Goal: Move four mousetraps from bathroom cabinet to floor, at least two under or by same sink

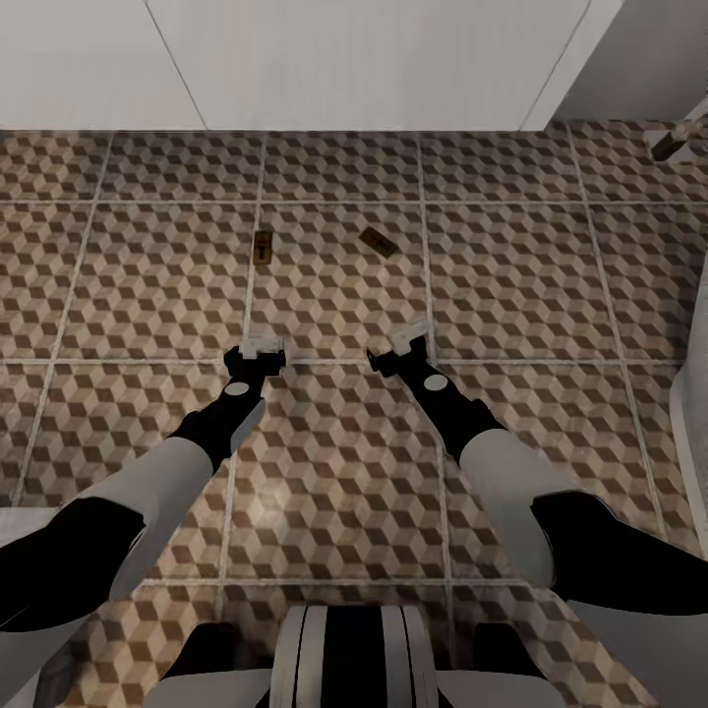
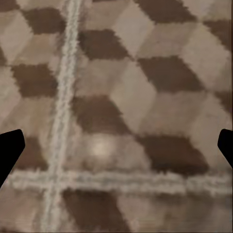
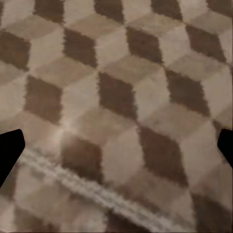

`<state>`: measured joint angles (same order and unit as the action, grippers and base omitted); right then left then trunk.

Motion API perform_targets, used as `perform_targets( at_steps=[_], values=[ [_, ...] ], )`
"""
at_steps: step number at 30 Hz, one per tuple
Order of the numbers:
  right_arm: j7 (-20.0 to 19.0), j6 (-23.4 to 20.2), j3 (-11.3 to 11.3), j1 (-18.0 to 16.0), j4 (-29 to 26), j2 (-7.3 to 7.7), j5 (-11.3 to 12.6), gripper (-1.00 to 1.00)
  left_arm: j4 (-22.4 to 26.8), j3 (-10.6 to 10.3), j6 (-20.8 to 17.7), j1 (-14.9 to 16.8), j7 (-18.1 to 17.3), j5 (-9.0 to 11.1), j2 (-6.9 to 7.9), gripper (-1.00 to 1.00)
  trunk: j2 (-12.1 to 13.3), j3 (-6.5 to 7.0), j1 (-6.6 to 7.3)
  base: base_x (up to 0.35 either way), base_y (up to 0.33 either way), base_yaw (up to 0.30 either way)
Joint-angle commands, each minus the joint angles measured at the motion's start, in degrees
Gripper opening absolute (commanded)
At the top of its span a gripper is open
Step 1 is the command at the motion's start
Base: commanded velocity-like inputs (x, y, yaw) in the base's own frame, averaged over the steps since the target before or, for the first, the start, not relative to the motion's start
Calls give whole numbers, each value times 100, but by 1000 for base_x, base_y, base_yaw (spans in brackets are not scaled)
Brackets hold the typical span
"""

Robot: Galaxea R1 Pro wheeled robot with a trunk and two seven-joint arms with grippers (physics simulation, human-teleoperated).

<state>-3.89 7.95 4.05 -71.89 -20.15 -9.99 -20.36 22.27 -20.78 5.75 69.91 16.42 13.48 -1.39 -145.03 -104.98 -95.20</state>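
Observation:
Two mousetraps lie flat on the bathroom floor (image 1: 511,275), whose tiles carry a cube pattern: one (image 1: 263,246) close to a grout line, the other (image 1: 378,241) turned at an angle to its right. My left gripper (image 1: 258,350) hovers low over the tiles, a short way nearer me than the first trap, open and empty. My right gripper (image 1: 407,344) is likewise open and empty, just short of the second trap. In the wrist views the left gripper (image 2: 116,150) and right gripper (image 3: 116,150) have only floor tile between their dark fingertips (image 2: 9,148) (image 3: 9,148). The cabinet is in view.
A white panelled unit (image 1: 324,59) runs along the far side of the floor; I cannot tell whether it is the sink's vanity. A white curved fixture (image 1: 693,413) stands at the right edge. A small brownish object (image 1: 677,140) sits at the far right.

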Motion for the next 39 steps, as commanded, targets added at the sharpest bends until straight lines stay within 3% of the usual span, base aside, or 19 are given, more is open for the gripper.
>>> perform_targets(
  at_steps=[1, 13, 22, 39],
  values=[
    [-7, 14, -10, -2, 2, 0, -47, 100, -7, -49, 28, 5, 37, 59, 2, 100, -1, -2, 4, -338, 0, 0],
    [-13, 13, -10, -2, 2, 0, -47, 100, -103, -109, 26, 5, 37, 59, -33, 100, -1, -2, 4, -279, 0, 0],
    [-23, 13, -10, -1, -5, 0, -47, 100, -108, -140, 23, 4, 65, 59, -119, 100, -1, -2, 4, -47, 0, 0],
    [-24, 13, -10, -1, 1, 0, -47, 100, -118, -146, 18, 5, 74, 59, -130, 100, -1, -2, 4, -3, 0, 0]
  ],
)
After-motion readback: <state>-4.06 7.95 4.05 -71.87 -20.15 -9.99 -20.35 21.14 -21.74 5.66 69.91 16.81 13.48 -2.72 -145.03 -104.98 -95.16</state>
